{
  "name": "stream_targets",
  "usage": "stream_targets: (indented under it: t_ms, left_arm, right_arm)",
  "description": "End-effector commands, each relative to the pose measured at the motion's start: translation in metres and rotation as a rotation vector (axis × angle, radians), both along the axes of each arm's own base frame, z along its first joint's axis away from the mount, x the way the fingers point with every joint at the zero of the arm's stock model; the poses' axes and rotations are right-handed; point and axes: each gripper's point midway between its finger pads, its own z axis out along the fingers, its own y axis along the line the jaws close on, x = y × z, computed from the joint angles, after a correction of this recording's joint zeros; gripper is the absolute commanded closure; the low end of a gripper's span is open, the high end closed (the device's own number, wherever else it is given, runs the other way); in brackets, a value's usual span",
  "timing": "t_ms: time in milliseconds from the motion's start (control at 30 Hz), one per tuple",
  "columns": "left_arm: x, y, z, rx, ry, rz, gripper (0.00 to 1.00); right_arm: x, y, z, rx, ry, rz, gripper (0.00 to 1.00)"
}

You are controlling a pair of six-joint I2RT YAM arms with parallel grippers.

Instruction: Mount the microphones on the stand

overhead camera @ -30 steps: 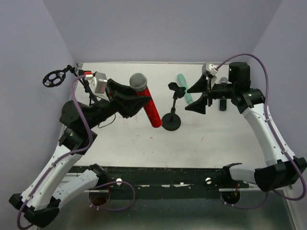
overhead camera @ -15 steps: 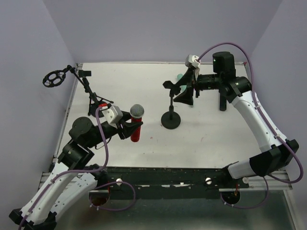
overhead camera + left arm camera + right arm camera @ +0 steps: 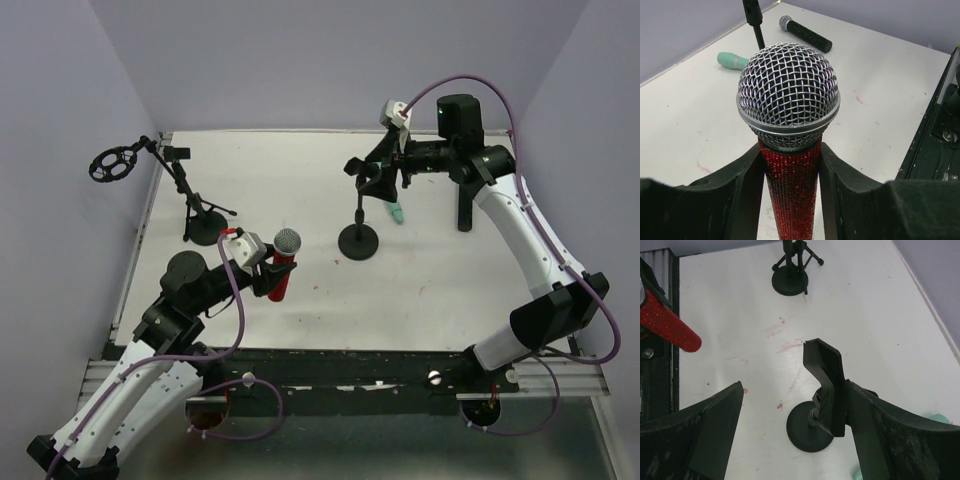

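Note:
My left gripper (image 3: 272,272) (image 3: 791,155) is shut on the red microphone (image 3: 281,268) (image 3: 790,185) just below its silver mesh head and holds it upright near the table's front left. The small round-base stand (image 3: 358,241) (image 3: 810,432) is at centre. My right gripper (image 3: 377,182) (image 3: 795,390) is open around the stand's top clip (image 3: 362,176) (image 3: 827,385), which rests against the right finger. The mint-green microphone (image 3: 393,209) (image 3: 732,60) lies behind the stand, mostly hidden by the gripper. The black microphone (image 3: 463,208) (image 3: 805,32) lies at the right, partly under my right arm.
A black tripod stand (image 3: 195,215) (image 3: 790,275) with a round shock-mount ring (image 3: 112,163) stands at the back left. Purple walls close in the table on three sides. A black rail (image 3: 330,365) runs along the near edge.
My left arm has drawn back toward the near edge with the red microphone, now lower and upright. My right gripper has moved left, up to the stand's clip.

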Motion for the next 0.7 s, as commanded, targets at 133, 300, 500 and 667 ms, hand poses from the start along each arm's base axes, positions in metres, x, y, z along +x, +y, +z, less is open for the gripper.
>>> stream_targets:
  t_ms: [133,300,500,667]
  left_arm:
    - [0.003,0.005,0.009,-0.017,-0.081,0.024,1.0]
    - [0.003,0.006,0.011,-0.021,-0.085,0.023,1.0]
    - [0.003,0.007,0.011,-0.027,-0.081,0.027,1.0]
    - [0.003,0.008,0.011,-0.03,-0.081,0.032,1.0]
  right_arm:
    - [0.016,-0.002,-0.009,-0.081,-0.062,-0.025,0.1]
    - [0.022,-0.014,-0.007,-0.113,-0.101,-0.11,0.09]
    - [0.015,-0.022,0.004,-0.126,-0.135,-0.134,0.07]
    - [0.018,-0.029,0.021,-0.132,-0.184,-0.151,0.06]
